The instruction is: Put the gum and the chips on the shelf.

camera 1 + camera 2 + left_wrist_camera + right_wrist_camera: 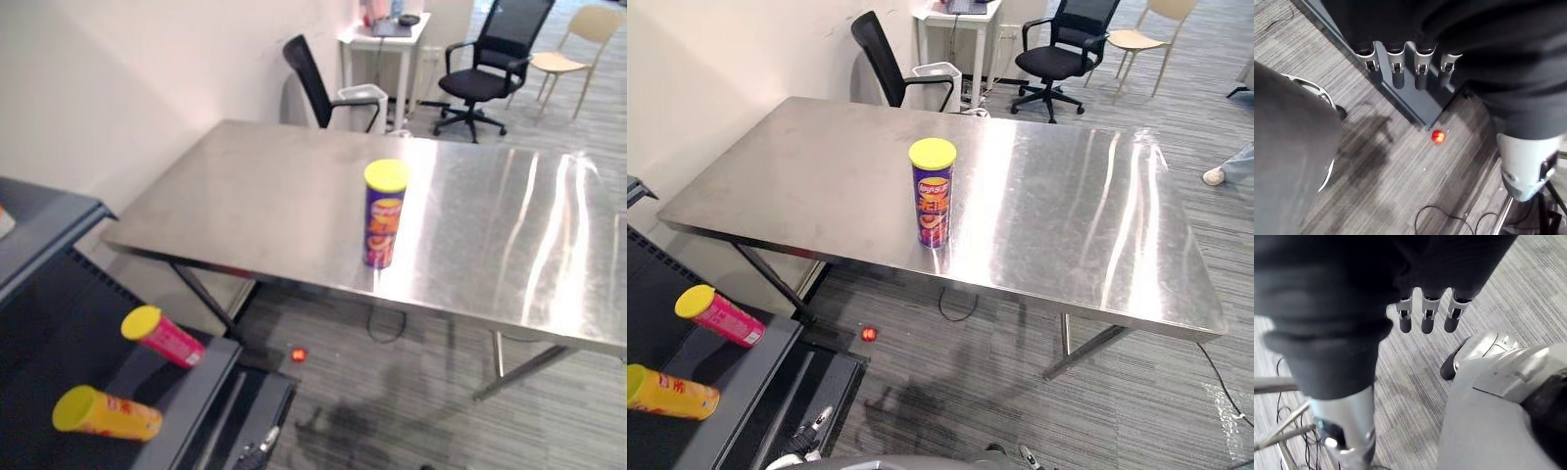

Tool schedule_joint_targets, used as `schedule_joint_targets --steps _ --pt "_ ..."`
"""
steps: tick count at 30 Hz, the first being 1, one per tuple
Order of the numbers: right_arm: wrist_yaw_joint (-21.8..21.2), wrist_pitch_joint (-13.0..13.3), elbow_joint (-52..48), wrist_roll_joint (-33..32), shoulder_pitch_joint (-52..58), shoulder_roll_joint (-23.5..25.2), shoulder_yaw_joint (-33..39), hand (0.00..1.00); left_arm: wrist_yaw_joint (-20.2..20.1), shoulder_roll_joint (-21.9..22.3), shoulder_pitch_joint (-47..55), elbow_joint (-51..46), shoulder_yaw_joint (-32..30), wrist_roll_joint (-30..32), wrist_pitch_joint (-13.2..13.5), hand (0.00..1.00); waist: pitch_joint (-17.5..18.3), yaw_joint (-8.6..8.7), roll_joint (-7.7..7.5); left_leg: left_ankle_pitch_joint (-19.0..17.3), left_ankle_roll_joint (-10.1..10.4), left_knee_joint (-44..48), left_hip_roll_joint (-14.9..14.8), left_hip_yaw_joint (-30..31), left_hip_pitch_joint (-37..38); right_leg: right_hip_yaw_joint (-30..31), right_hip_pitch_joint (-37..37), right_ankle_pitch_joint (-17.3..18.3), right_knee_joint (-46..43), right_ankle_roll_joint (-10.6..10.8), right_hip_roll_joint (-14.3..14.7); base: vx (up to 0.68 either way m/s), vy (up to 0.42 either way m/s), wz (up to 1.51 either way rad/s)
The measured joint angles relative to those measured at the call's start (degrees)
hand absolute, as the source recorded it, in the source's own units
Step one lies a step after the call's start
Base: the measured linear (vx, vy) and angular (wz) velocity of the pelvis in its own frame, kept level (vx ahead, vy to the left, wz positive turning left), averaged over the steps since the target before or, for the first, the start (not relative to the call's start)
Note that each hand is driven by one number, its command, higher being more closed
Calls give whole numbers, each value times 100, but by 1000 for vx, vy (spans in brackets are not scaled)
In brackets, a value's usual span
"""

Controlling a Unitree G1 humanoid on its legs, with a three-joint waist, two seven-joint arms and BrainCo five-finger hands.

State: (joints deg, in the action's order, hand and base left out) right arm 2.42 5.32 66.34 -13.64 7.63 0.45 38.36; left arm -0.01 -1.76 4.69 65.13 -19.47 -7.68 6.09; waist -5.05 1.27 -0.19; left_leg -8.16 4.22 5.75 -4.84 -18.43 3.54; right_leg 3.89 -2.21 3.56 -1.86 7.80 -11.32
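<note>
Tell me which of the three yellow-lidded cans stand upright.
The purple can on the steel table; the pink can and the orange can both stand upright too, on the dark shelf.

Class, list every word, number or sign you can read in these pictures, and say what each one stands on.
Label on the purple can, upright on the table: too blurred to read.
Print on the pink can, upright on the shelf: too small to read.
Print on the orange can, upright on the shelf: too blurred to read.
No other text is legible.

Dark cover over the left hand [1415,29], silver fingers [1396,68] with dark tips, right hand [1428,308] alike.
</note>
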Motion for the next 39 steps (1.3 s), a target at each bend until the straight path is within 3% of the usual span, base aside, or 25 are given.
schedule_joint_targets --steps 5,7,11,14,18,20,22,24,29,33,36,39 --pt "30 3 30 -472 -74 -272 684 0 -26 -52 -2 47 7 0 -4 0 48 1 -47 9 13 -126 19 -31 61 39 21 -22 127 37 9 -40 -37 -16" --pt "207 23 -36 -684 -187 -509 1186 0 -25 -89 25 61 5 2 -5 0 116 -34 -62 17 27 -176 30 -146 67 132 104 -41 190 72 8 -52 -19 -28" --pt "518 81 -587 -917 -343 -820 1489 0 -20 -114 43 78 130 4 -5 0 142 -10 -60 23 38 -274 65 -143 64 206 186 -41 272 71 10 -39 -18 -16" --pt "923 202 -2156 -945 -433 -844 1480 0 -3 -120 61 73 172 5 -4 0 163 7 -51 21 38 -365 109 -144 52 326 309 -44 269 75 22 11 -12 -19" --pt "1542 611 -3863 -889 -623 -820 1418 0 21 -119 87 21 169 5 -1 0 209 -2 -57 -6 44 -372 103 -132 51 371 337 -71 266 113 44 65 -21 -9" --pt "1755 762 -4911 -860 -710 -643 1049 0 46 -103 141 -55 162 37 -2 0 286 6 -53 -7 45 -385 84 -98 1 457 420 -87 240 130 79 79 -40 -15" --pt "1820 816 -6010 -360 -620 -322 705 0 115 -60 147 -154 160 234 -10 0 294 21 -64 -7 45 -389 44 18 -29 429 451 -120 213 114 125 66 -59 2" --pt "1834 900 -6505 -1 -646 -79 559 0 121 -51 149 -196 166 268 -10 0 327 13 -119 -6 46 -416 15 68 -28 389 462 -120 180 114 154 41 -49 9" --pt "1579 997 -7583 466 -500 81 -183 0 138 -52 174 -247 235 408 -8 0 365 4 -168 -6 45 -447 32 207 -27 234 396 -128 178 127 115 11 -22 13" --pt "882 1036 -7860 461 -434 12 -859 0 105 -80 194 -295 392 429 -1 0 368 -2 -174 -5 44 -451 27 332 -49 115 379 -153 178 167 114 -30 -38 8" --pt "175 1029 -7898 341 -226 -351 -1554 0 55 -88 232 -369 469 444 6 0 366 -20 -176 -1 40 -437 33 389 -87 45 379 -154 179 168 115 -51 -48 7" --pt "-111 1028 -7887 192 -171 -608 -1919 0 -40 -130 231 -370 586 448 20 0 365 -19 -177 2 40 -374 26 472 -151 -57 367 -154 180 169 113 -54 -48 12"
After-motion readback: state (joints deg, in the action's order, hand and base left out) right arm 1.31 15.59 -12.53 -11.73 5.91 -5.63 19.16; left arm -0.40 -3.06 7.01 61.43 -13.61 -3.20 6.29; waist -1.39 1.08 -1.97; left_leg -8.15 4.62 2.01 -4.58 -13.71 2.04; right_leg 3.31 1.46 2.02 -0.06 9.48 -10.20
